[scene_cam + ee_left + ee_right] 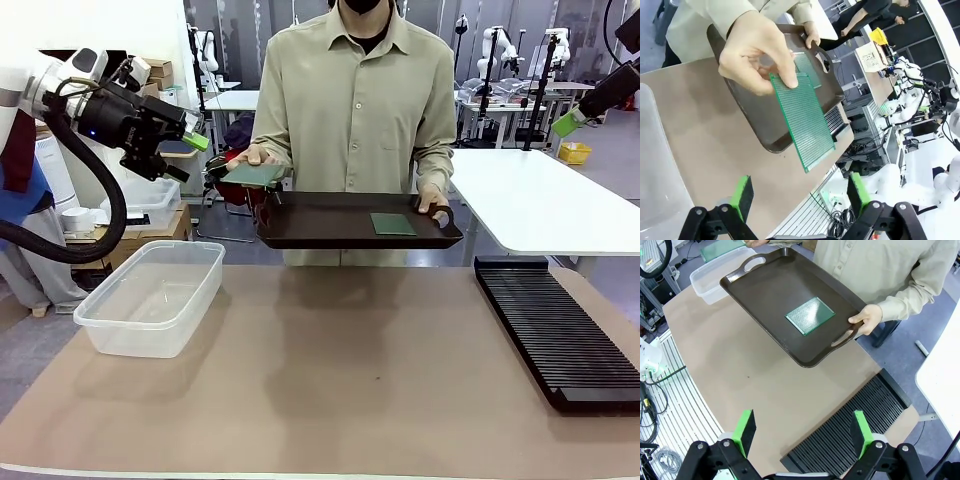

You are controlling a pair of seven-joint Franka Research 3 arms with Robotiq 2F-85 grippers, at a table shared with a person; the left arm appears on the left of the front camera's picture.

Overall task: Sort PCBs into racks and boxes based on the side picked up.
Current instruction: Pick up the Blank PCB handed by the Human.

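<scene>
The person's hand holds one green PCB out over the left end of the dark brown tray. My left gripper is open just left of that PCB, not touching it; in the left wrist view the board hangs above the gap between my open left gripper's pads. A second PCB lies flat on the tray, also seen as the green board in the right wrist view. My right gripper is open and empty, high over the black rack.
The clear tub stands at the table's left, below my left arm. The long black rack lies along the right edge. The person's other hand grips the tray's right handle. Bare brown tabletop lies between tub and rack.
</scene>
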